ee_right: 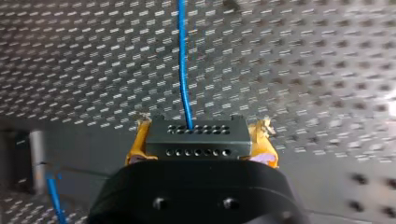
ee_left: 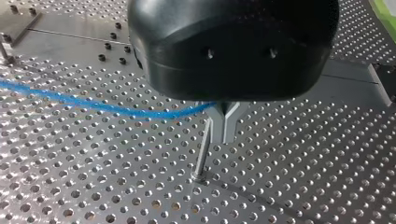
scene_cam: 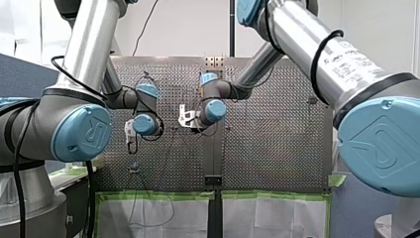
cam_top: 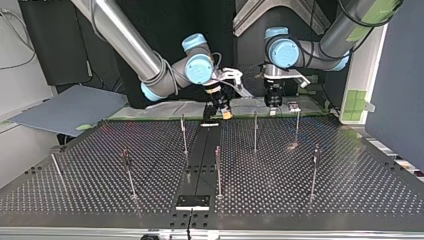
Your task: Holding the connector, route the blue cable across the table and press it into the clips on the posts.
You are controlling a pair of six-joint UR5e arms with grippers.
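Observation:
In the right wrist view my right gripper (ee_right: 203, 125) has its yellow pads shut on a black connector (ee_right: 195, 140) with rows of holes. The blue cable (ee_right: 183, 60) leaves the connector and runs straight ahead over the perforated table. In the left wrist view my left gripper (ee_left: 223, 136) has its metal fingers shut on the blue cable (ee_left: 93, 105), which trails off to one side. A thin post (ee_left: 201, 156) stands just beside these fingers. In the top view my right gripper (cam_top: 225, 111) and my left gripper (cam_top: 273, 102) hang close together at the table's far edge.
Several thin upright posts (cam_top: 255, 131) stand across the perforated table (cam_top: 350, 175); one (cam_top: 297, 122) is next to my left gripper. A dark strip (cam_top: 202, 160) runs down the table's middle to a black block (cam_top: 192, 201). Green-taped white sheets (scene_cam: 153, 213) lie at the front view's lower edge.

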